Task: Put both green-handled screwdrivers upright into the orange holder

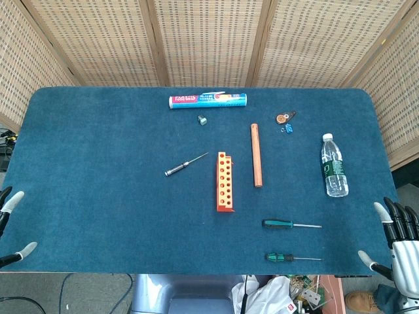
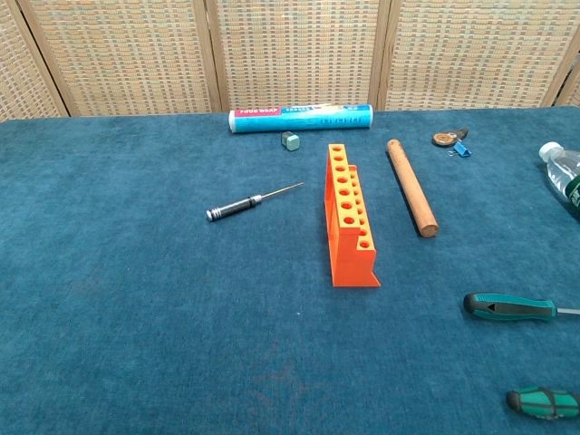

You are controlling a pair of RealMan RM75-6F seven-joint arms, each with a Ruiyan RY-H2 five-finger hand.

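Counter (image 1: 98, 216): blue cloth surface on which everything is laid out flat; both hands are parked at its near corners, which leaves the middle free to be reached.
Right hand (image 1: 397, 241): seen at the near right edge with fingers (image 1: 391, 217) spread and nothing held; judged the closer hand to both screwdrivers.
Left hand (image 1: 12, 226): only light fingertips are shown at the near left edge, apart and holding nothing.
Orange holder (image 2: 349, 217): stood at the centre, its rows of holes facing up and all unfilled, so neither tool has been placed yet.
Farther green-handled screwdriver (image 1: 291, 224): laid flat to the right of and nearer than the holder, dark-green handle toward the holder, thin shaft pointing right.
Nearer green-handled screwdriver (image 1: 292, 258): laid parallel just beside the first, close to the counter's front edge, green handle with dark bands.
Black-handled screwdriver (image 2: 252, 201): laid left of the holder; judged no part of the task.
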